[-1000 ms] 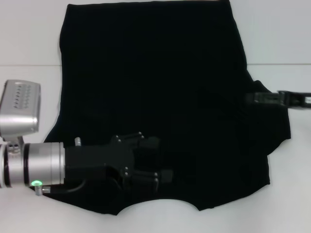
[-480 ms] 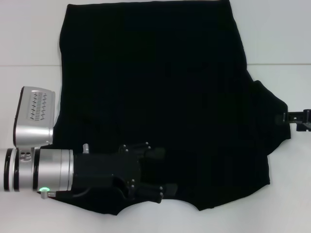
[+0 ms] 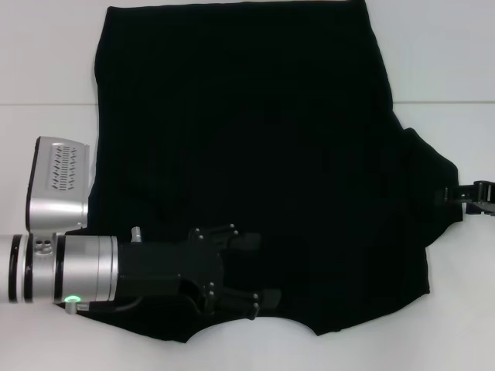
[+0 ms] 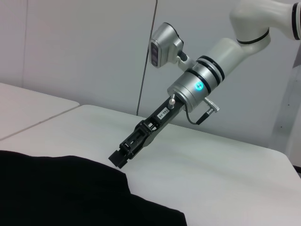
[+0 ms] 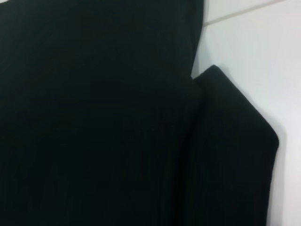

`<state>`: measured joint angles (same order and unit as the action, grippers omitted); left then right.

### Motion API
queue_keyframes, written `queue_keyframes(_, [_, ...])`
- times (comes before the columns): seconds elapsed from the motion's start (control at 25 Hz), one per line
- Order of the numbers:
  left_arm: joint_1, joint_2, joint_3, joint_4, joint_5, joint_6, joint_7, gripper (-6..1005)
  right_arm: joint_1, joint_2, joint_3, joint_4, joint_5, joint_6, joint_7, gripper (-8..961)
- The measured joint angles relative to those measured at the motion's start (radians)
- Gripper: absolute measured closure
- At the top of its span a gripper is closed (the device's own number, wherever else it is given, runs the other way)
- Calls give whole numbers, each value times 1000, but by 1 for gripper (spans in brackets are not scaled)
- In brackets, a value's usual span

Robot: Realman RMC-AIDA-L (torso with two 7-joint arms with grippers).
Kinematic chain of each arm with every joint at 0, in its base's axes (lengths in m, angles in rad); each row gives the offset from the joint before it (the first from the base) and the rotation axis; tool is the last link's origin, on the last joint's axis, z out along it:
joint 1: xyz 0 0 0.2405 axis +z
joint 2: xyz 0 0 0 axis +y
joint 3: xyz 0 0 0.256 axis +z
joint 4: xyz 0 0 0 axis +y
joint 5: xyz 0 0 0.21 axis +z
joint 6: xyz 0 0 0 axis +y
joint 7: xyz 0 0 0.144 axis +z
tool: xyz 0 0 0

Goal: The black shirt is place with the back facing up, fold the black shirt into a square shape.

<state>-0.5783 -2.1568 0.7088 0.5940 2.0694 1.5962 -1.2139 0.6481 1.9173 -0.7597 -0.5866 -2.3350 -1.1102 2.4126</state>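
The black shirt (image 3: 255, 139) lies flat on the white table (image 3: 46, 54), plain side up, with its neckline at the near edge. Its right sleeve (image 3: 431, 197) sticks out to the right, and its left side flares out under my left arm. My left gripper (image 3: 251, 269) hovers low over the cloth near the neckline, open, with nothing seen between its fingers. My right gripper (image 3: 461, 193) sits at the tip of the right sleeve. In the left wrist view it (image 4: 120, 157) points down at the shirt (image 4: 56, 193) edge. The right wrist view shows the sleeve (image 5: 235, 155).
A seam line (image 3: 46, 103) crosses the white table behind the shirt's middle. Bare table (image 4: 225, 179) shows to the left and right of the shirt. Pale wall panels (image 4: 84, 52) stand beyond the table.
The right gripper has drawn back to the right, from over the sleeve to its outer tip. The left gripper has shifted slightly nearer and to the right, toward the neckline.
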Motion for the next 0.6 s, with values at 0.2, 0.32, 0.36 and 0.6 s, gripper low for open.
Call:
queue_keyframes(0.2, [-2, 0, 0, 0, 0, -6, -5, 37, 1, 1, 0, 18, -2, 26, -6, 147])
queue_keyframes(0.32, [-3, 0, 0, 0, -1, -6, -6, 38, 2, 7, 0, 22, -3, 35, -9, 178])
queue_keyframes(0.36, [-4, 0, 0, 0, -3, -6, -6, 38, 2, 11, 0, 22, -3, 39, -11, 189])
queue_keyframes(0.6, [-7, 0, 0, 0, -3, -6, -6, 37, 7, 29, 0, 30, -3, 68, -25, 250])
